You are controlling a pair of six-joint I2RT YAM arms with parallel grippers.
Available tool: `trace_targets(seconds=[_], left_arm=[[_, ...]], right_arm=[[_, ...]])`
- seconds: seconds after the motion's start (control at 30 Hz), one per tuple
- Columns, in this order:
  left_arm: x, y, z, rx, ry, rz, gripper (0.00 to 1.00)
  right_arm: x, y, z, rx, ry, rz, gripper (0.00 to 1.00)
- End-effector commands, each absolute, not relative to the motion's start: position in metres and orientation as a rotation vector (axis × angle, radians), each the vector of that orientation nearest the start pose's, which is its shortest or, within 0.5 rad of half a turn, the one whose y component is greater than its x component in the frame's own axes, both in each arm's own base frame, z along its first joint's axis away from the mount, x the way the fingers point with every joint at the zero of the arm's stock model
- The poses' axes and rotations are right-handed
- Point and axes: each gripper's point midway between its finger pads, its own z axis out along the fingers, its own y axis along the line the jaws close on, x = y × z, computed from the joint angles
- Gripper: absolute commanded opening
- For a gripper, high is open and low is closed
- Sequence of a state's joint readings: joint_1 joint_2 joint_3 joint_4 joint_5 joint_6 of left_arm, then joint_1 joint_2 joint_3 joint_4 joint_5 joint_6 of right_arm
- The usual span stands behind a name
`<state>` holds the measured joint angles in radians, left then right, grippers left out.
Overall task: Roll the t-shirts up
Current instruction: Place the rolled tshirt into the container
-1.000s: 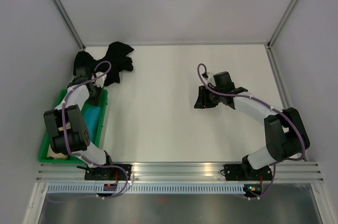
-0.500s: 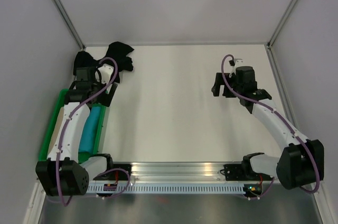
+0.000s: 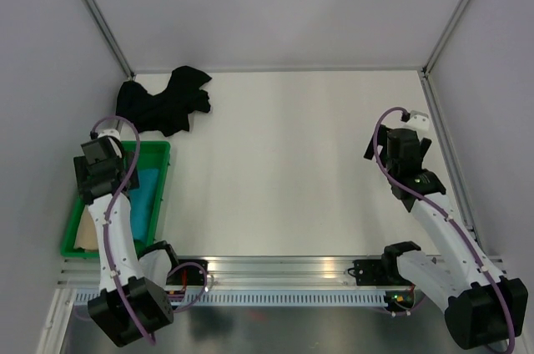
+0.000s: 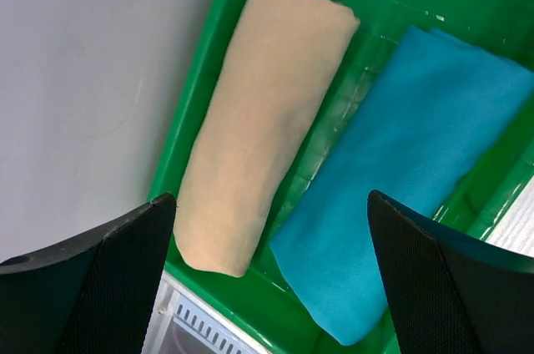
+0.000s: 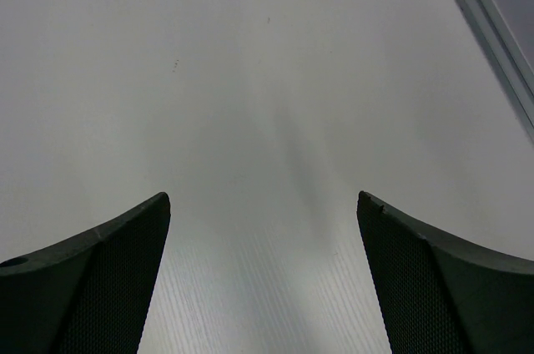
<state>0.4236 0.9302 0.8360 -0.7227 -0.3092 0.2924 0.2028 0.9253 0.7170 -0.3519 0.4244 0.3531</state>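
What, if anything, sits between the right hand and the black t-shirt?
Nothing visible. The right hand hovers open at the right of the table. The black t-shirt lies crumpled at the far-left corner, with only bare surface between them. The green tray sits nearer the arm bases, off that line.

Looks like a robot lab cell: bare white table (image 3: 275, 162), plain grey walls (image 3: 275, 3) framed by aluminium posts (image 3: 96, 13), two arms (image 3: 113, 220) bolted to a slotted rail (image 3: 284, 269) up front.

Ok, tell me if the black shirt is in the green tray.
No, the black shirt lies crumpled on the table, outside the green tray.
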Motion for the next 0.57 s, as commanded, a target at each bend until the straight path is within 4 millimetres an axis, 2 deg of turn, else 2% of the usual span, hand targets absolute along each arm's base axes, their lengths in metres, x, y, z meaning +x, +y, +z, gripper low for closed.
trace_targets(seconds=[0.0,0.3,0.53], left_arm=[[0.195,0.166,0.185,-0.432,2.288,0.745,1.0],[0.184,0.166,0.187,-0.48,2.303,0.766,1.0],[0.185,0.16,0.182,-0.445,2.312,0.729,1.0]], right_arm=[[0.299,-0.007,0.175,0.477,1.983,-0.129,0.98],[0.301,0.007,0.164,0.417,2.052,-0.072,0.98],[0.302,0.017,0.16,0.368,2.049,-0.011,0.98]])
